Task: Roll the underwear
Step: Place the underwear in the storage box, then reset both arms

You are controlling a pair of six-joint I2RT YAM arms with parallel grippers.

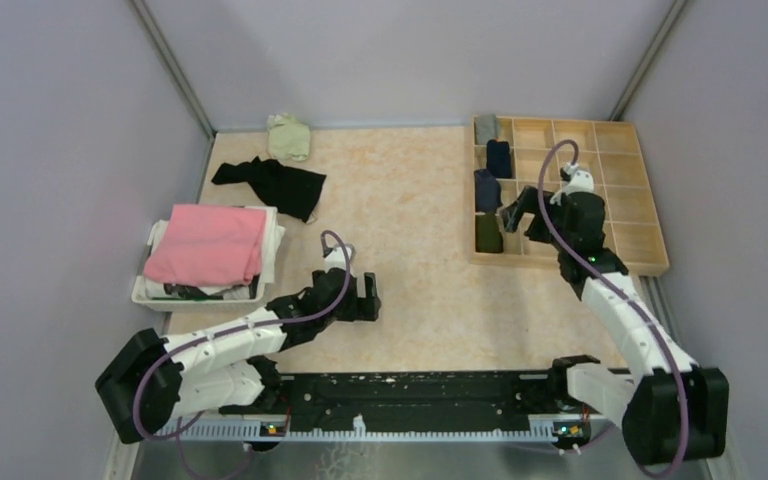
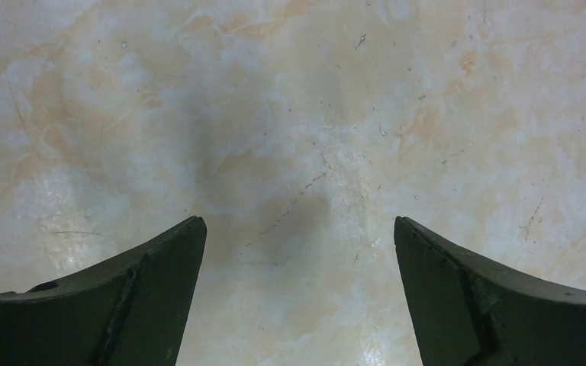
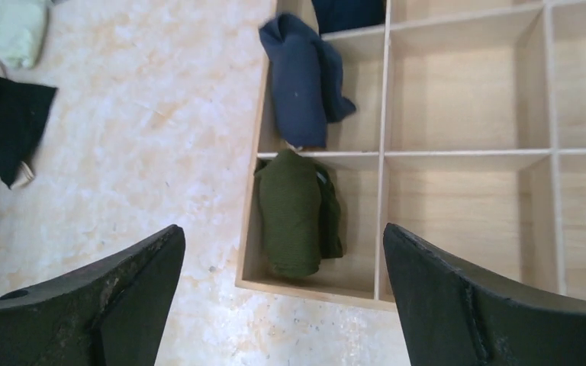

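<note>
Rolled underwear fills the left column of a wooden divided tray (image 1: 600,122): a grey roll (image 1: 486,128), two navy rolls (image 1: 499,157) (image 1: 487,189) and an olive green roll (image 1: 489,232). A dark pair of underwear (image 1: 272,183) lies spread flat on the table at the back left. My right gripper (image 1: 516,215) is open and empty, hovering over the tray's near left corner. In the right wrist view it (image 3: 282,229) is above the olive roll (image 3: 294,213), with a navy roll (image 3: 301,80) behind. My left gripper (image 1: 370,298) (image 2: 298,221) is open and empty over bare table.
A white basket (image 1: 150,290) at the left holds a folded pink cloth (image 1: 210,245). A pale green cloth (image 1: 288,137) lies by the back wall. The tray's other compartments (image 3: 465,91) hold nothing. Grey walls close in the table on three sides.
</note>
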